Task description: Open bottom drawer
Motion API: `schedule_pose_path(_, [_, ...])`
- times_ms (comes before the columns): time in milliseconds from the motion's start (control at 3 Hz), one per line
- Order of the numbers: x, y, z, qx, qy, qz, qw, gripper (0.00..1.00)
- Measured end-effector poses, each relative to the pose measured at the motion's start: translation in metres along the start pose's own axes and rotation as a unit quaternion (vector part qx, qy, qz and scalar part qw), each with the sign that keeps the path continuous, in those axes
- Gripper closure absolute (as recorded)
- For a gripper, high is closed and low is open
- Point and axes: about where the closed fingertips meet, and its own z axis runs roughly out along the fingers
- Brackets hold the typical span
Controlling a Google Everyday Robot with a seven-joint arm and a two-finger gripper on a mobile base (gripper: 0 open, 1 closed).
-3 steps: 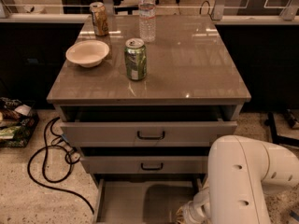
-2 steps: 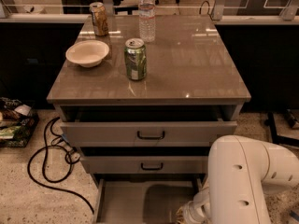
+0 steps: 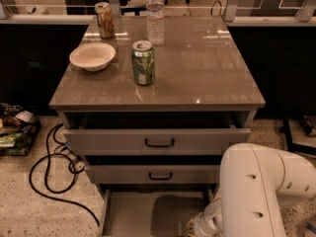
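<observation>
Grey bottom drawer (image 3: 143, 212) sat pulled well out at the foot of the cabinet, its front past the lower edge, so we judged the pull nearly done. Our claw (image 3: 194, 226) hung low by the drawer's right side, under the white arm (image 3: 256, 191). We couldn't tell if it was wide, narrow or holding sth. Next move, prob.: let go & back off straight. Inside the drawer we saw only a bare pale floor. On the tabletop (image 3: 207, 68) the bowl (image 3: 92, 56) looked empty, w/ a green can (image 3: 143, 62) near it.
</observation>
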Motion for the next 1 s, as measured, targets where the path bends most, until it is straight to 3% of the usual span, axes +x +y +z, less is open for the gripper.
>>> schedule_pose_path(667, [-0.0001,-0.0001,0.0000,0.000,0.000,0.000,1.0000,1.00])
schedule_pose_path(1000, [-0.0001,-0.0006,0.0001,0.000,0.000,0.000,1.0000,0.77])
